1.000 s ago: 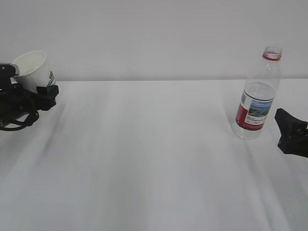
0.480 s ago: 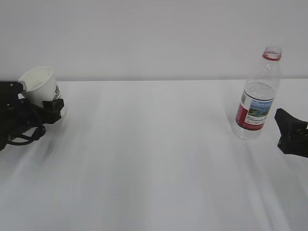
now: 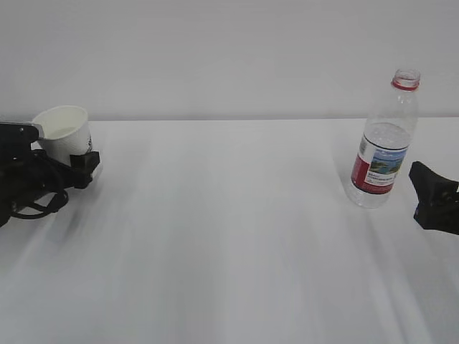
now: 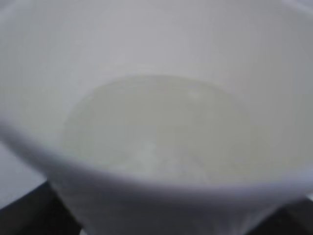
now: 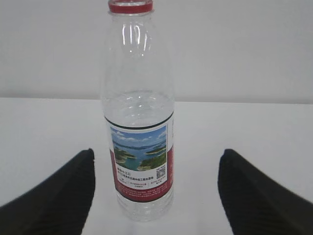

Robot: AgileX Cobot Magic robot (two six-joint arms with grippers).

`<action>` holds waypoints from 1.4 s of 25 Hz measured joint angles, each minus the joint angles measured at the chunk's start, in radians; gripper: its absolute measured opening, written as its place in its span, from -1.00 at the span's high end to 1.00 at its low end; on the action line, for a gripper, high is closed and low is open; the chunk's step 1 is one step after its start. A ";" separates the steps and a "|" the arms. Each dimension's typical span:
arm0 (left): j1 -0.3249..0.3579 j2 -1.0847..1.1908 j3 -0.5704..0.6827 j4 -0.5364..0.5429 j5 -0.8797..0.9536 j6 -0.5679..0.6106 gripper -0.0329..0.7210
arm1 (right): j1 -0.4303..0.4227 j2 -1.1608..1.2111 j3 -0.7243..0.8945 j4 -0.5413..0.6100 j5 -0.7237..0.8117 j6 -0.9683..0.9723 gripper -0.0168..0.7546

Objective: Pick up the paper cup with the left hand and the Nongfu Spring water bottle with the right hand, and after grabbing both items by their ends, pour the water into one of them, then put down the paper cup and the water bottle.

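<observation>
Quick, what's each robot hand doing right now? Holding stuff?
Left tool: around the cup; whether it grips cannot be told.
Right tool: open, empty, the bottle standing free ahead between its fingers.

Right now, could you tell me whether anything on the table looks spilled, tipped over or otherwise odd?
Nothing stands out. The Nongfu Spring water bottle stands upright and uncapped, clear of the right hand. The paper cup sits roughly upright between the left hand's fingers, with water inside. No spill shows on the table.
</observation>
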 joint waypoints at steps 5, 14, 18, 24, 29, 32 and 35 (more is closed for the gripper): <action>0.000 0.000 -0.005 0.018 -0.002 0.098 -0.91 | 0.000 0.000 0.000 -0.033 0.000 0.000 -0.57; 0.000 -0.010 0.016 0.001 0.000 0.118 -0.92 | 0.000 0.000 0.000 -0.050 0.000 0.000 -0.57; 0.000 -0.064 0.069 -0.017 -0.004 0.120 -0.92 | 0.000 0.000 0.000 -0.052 0.000 0.000 -0.57; 0.000 -0.150 0.153 -0.021 -0.010 0.120 -0.91 | 0.000 0.000 0.000 -0.053 0.000 0.000 -0.57; 0.000 -0.199 0.241 -0.023 -0.036 0.062 -0.90 | 0.000 0.000 0.000 -0.054 0.000 0.001 -0.57; -0.003 -0.254 0.303 -0.023 -0.066 0.042 -0.89 | 0.000 0.000 0.000 -0.054 -0.002 0.004 -0.57; -0.007 -0.314 0.354 -0.021 -0.088 0.035 -0.88 | 0.000 0.000 0.000 -0.054 -0.002 0.026 -0.57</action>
